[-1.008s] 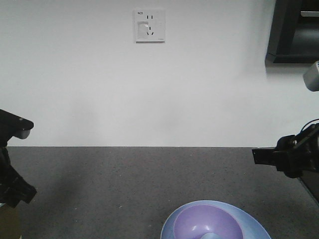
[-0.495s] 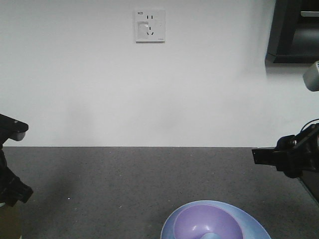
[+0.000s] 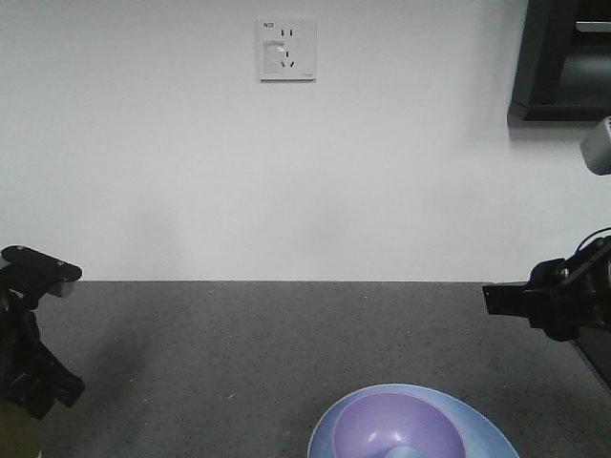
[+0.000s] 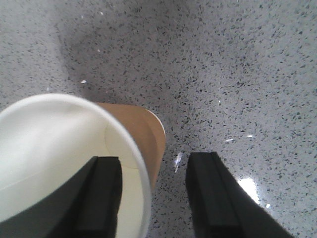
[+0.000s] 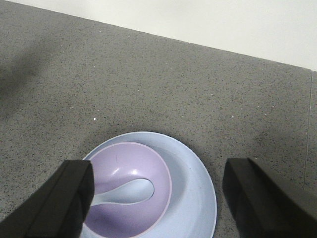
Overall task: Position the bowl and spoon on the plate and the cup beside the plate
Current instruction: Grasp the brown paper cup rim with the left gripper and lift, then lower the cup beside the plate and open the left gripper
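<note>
The light blue plate (image 5: 195,183) lies on the dark counter with the purple bowl (image 5: 124,168) resting in it. The pale spoon (image 5: 129,191) sits inside the bowl. My right gripper (image 5: 157,173) hangs open above them, its fingers wide on either side, touching nothing. The brown paper cup (image 4: 146,131) stands upright at the left; only a sliver of the cup (image 3: 13,431) shows in the front view. My left gripper (image 4: 153,198) is open astride the cup's rim, one finger (image 4: 99,198) inside the cream interior and the other outside, apart from the wall.
A white wall with a socket (image 3: 285,50) stands behind the counter. A dark cabinet (image 3: 563,57) hangs at upper right. The speckled counter (image 3: 239,353) lies between the cup and the plate (image 3: 482,434).
My left arm has dipped lower and shifted slightly right over the cup. The right arm, plate, bowl and spoon have stayed put.
</note>
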